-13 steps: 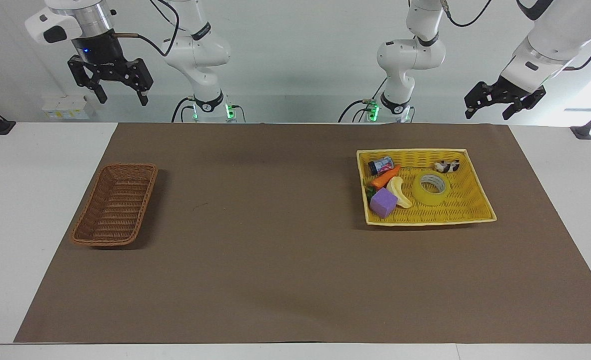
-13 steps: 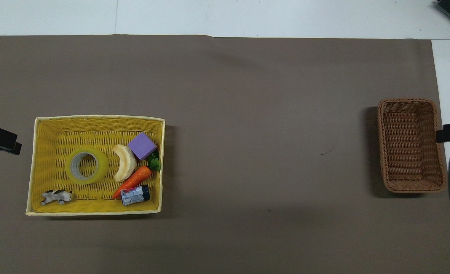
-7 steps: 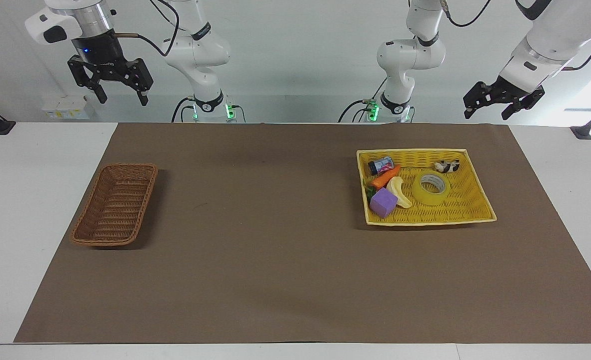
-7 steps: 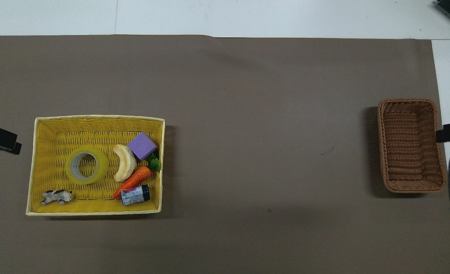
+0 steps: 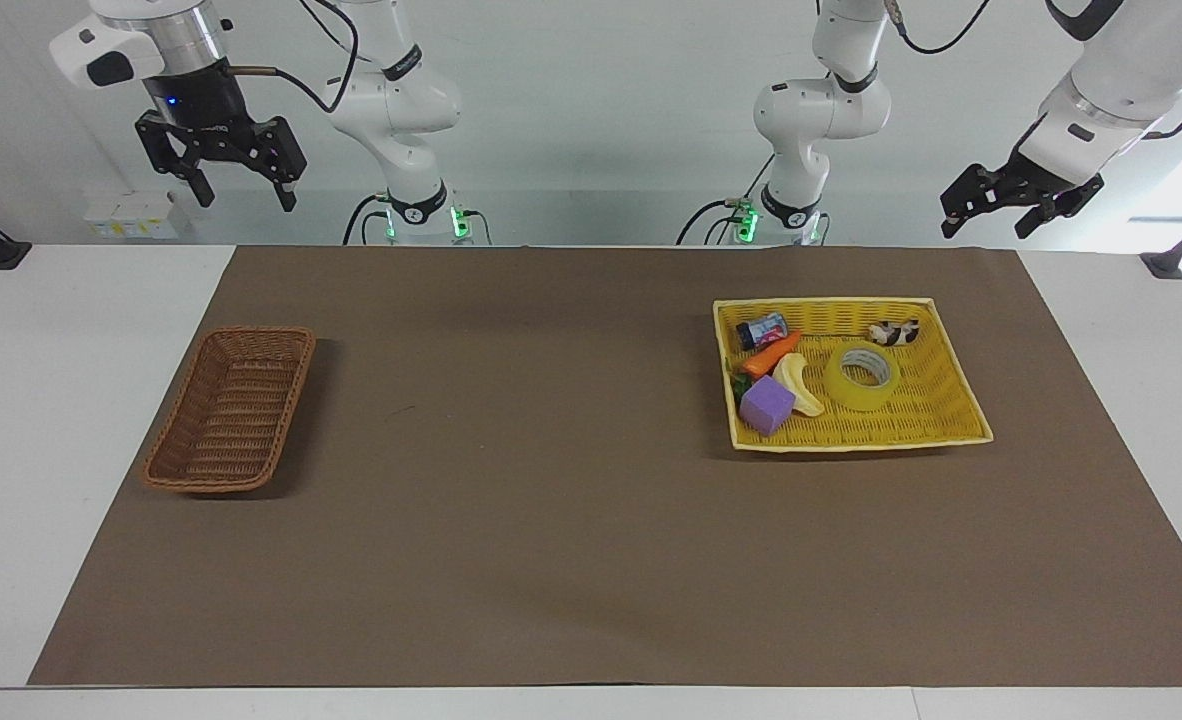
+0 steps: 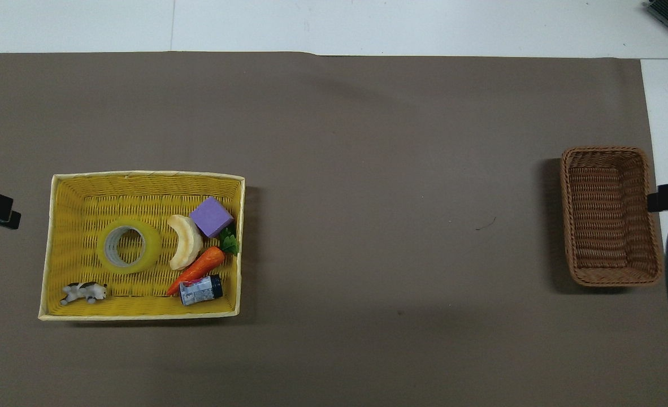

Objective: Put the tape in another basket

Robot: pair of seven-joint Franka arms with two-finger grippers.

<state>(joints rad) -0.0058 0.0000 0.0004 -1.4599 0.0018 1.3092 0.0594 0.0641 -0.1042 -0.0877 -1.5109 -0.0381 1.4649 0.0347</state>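
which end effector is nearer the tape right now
Left. The left end effector hangs raised at the tape's end of the table; the right end effector hangs raised at the brown basket's end.

We see a translucent yellow tape roll (image 5: 862, 377) with pale core, bright yellow woven tray basket (image 5: 951, 415) at right of the facing view, plain purple cube (image 5: 766, 405), orange carrot (image 5: 771, 353) with green leaves, black-and-white spotted toy cow (image 5: 894, 332), brown woven wicker basket (image 5: 231, 408) at left, dull brown table mat (image 5: 551, 480).

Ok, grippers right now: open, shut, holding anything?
Left gripper: open, empty, raised at the left arm's end of the table.
Right gripper: open, empty, raised at the right arm's end.
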